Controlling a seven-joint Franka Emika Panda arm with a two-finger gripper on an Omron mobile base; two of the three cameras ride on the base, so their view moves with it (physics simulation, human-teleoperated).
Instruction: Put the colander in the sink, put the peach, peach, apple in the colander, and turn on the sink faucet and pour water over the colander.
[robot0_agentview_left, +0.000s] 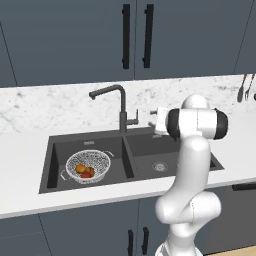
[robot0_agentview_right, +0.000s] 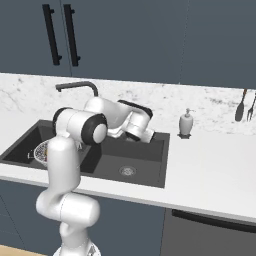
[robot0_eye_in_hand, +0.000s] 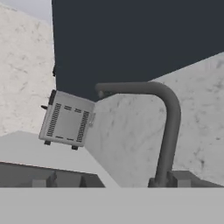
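The silver mesh colander (robot0_agentview_left: 88, 166) sits in the left basin of the dark double sink (robot0_agentview_left: 150, 145). Inside it lie two orange peaches (robot0_agentview_left: 81, 168) and a red apple (robot0_agentview_left: 86, 175). The sink faucet (robot0_agentview_left: 120, 105) stands behind the divider, its spout bent left over the colander's basin. Water is out of view. My gripper (robot0_agentview_left: 152, 119) hovers over the right basin, just right of the faucet's side lever, pointing at it with jaws open and nothing between them. In the hand view the faucet (robot0_eye_in_hand: 168, 127) rises close in front. The arm hides most of the colander (robot0_agentview_right: 41, 150) from the right.
A white soap dispenser (robot0_agentview_right: 186, 123) stands on the counter right of the sink. Utensils (robot0_agentview_right: 245, 106) hang on the marble wall at far right. A grey toaster (robot0_eye_in_hand: 66, 119) sits on the counter beyond the faucet. Dark cabinets hang above.
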